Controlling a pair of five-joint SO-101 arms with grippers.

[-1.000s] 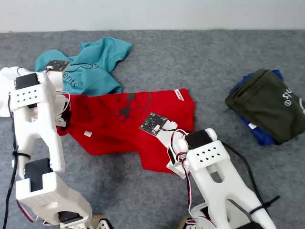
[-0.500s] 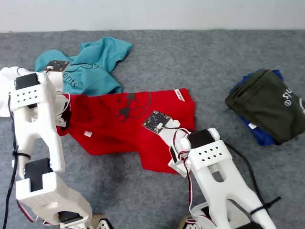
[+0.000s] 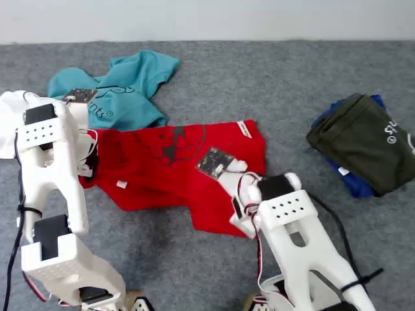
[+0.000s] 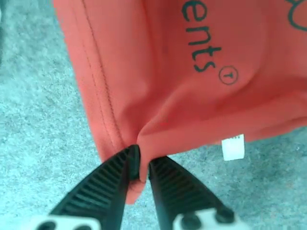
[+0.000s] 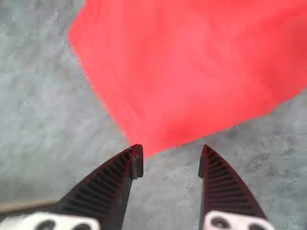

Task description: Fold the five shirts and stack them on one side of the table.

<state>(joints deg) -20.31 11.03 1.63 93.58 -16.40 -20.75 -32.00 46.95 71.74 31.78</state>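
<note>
- The rumpled red cotton T-shirt point(image 3: 152, 178) lies spread mid-table on the grey felt tabletop point(image 3: 272, 84).
- The left gripper point(image 4: 141, 162) is clamped on its hem.
- The right gripper point(image 5: 171, 162) hangs over its corner, jaws partly open.
- A crumpled teal shirt point(image 3: 130, 84) touches its far edge.

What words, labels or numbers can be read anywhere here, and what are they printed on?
On the red shirt: dark lettering with a small circled mark, only the end of a word in the left wrist view; no whole word reads.
On the teal shirt: dark lettering, too small to read.
On the olive shirt: white letters, only a fragment shows.
On the white tag at the red shirt's hem: too small to tell.
</note>
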